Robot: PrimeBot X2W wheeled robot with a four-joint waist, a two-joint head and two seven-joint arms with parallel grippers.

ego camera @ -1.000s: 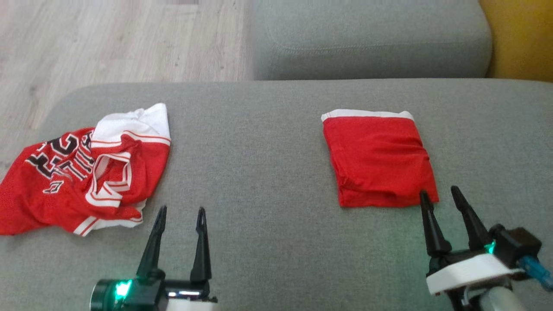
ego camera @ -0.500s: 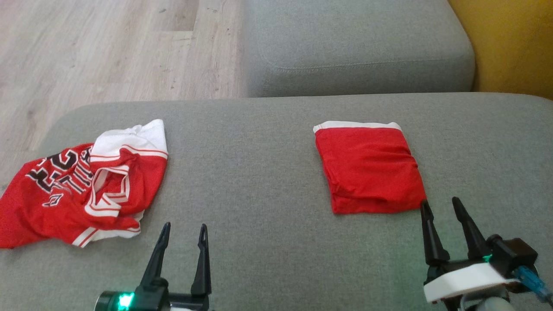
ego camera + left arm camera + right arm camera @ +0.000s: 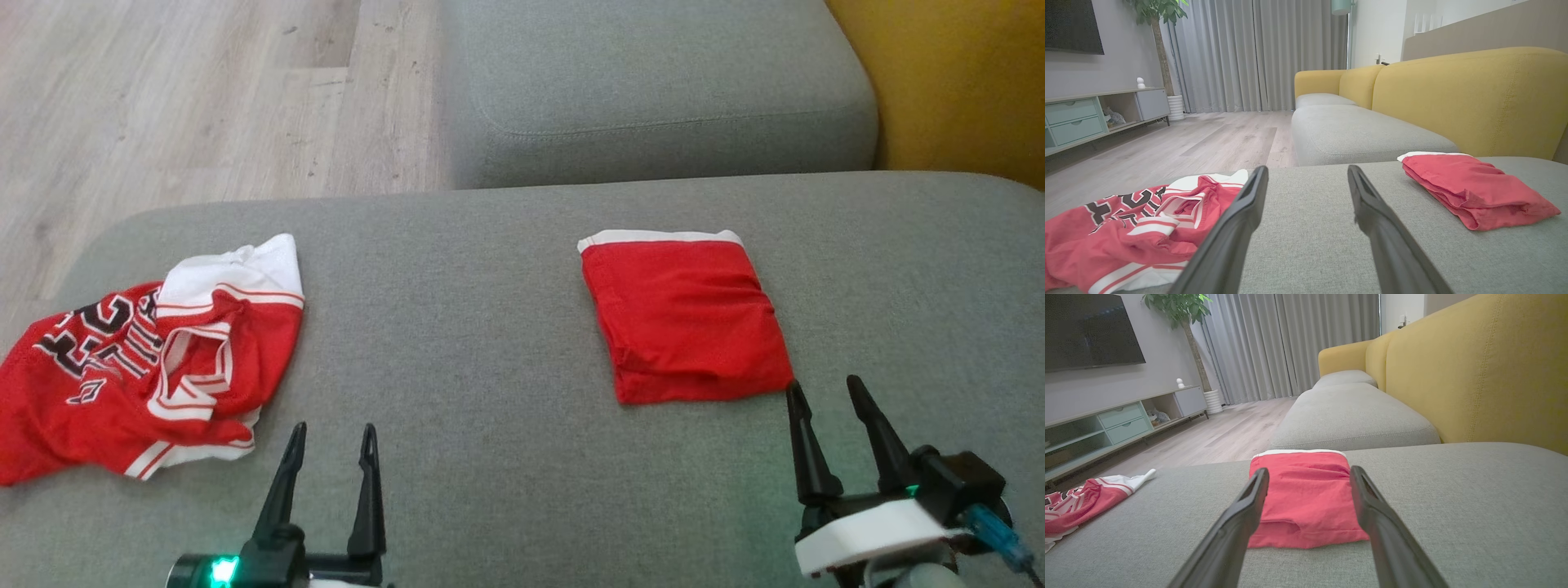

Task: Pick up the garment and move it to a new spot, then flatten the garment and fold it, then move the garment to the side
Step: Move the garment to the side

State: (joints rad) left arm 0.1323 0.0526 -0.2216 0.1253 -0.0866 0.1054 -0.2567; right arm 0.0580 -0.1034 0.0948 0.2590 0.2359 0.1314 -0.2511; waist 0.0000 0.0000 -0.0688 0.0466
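The crumpled red-and-white mesh jersey [image 3: 139,376] lies on the grey fabric sofa cushion [image 3: 490,327], left of the nearer left gripper [image 3: 333,429], long axis sideways. Both it and the right gripper [image 3: 823,384] stand spread, empty. The left wrist view reveals the jersey's heaped folds, which the head view flattens.

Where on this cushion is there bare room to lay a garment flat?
Widest bare stretch: the middle of the grey cushion, between the crumpled jersey and the folded red garment, ahead of the left gripper. A narrower strip lies right of the folded garment. Crowded: the left end, under the jersey.
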